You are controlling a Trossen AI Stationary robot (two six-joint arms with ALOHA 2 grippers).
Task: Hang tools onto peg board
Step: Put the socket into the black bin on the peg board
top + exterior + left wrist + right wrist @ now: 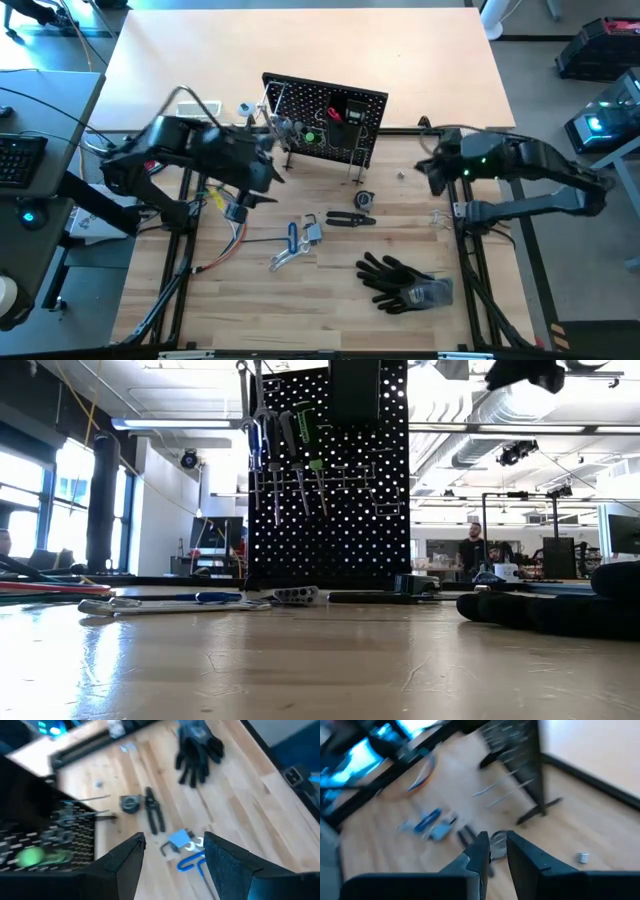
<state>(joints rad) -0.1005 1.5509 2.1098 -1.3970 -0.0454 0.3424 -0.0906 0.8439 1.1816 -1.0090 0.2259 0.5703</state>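
Blur smears both wrist views, so small parts on the table (300,300) are hard to name; the left arm is just beside the peg board's (330,105) left edge from above; the low view cuts off its top. Left gripper (174,851) hangs by that edge, jaws wide, holding nothing; right gripper (497,846) hovers right of the board, jaws near closed, empty. Drivers (298,450) hang on the board; pliers (350,219) and a wrench (285,257) lie before it, near gloves (405,280).
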